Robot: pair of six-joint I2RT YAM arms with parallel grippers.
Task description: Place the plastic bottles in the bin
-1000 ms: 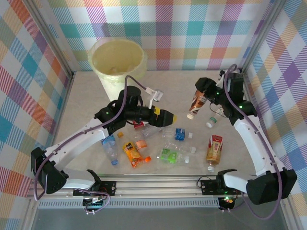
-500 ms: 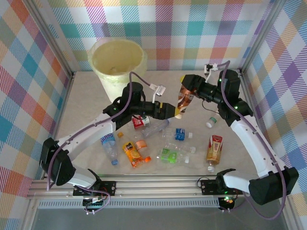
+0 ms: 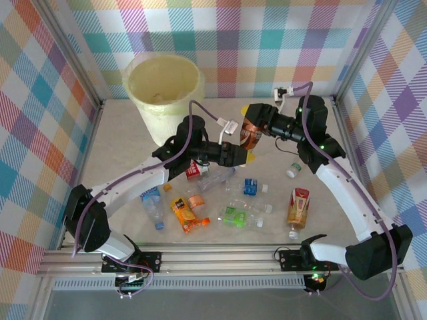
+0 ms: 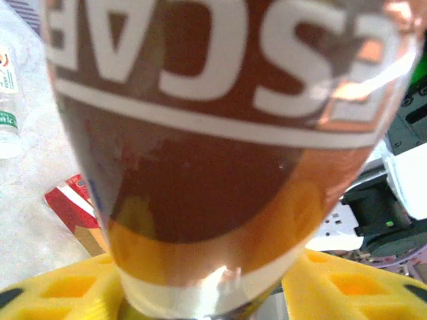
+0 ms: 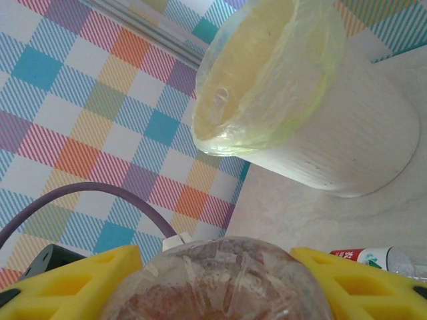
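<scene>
Right arm has swung left with the brown-labelled bottle (image 3: 251,133), now steeply tilted, neck down. Left gripper (image 3: 247,157) is closing on its neck, right gripper (image 3: 259,125) clamps its base, both arms outstretched.

A robot test cell in a lab: an aluminium frame (image 3: 70,57) holds plaid cloth walls (image 3: 267,47) around a pale worktop (image 3: 117,160), with a left arm (image 3: 133,183) and right arm (image 3: 347,193) bolted to a rail (image 3: 220,252) along the bottom.

My right gripper (image 5: 213,270) is clamped on a brown bottle (image 5: 217,290). I've got the bin (image 5: 333,140) ahead by the checked wall (image 5: 80,87), with a second bottle (image 5: 380,257) lying near it.
</scene>
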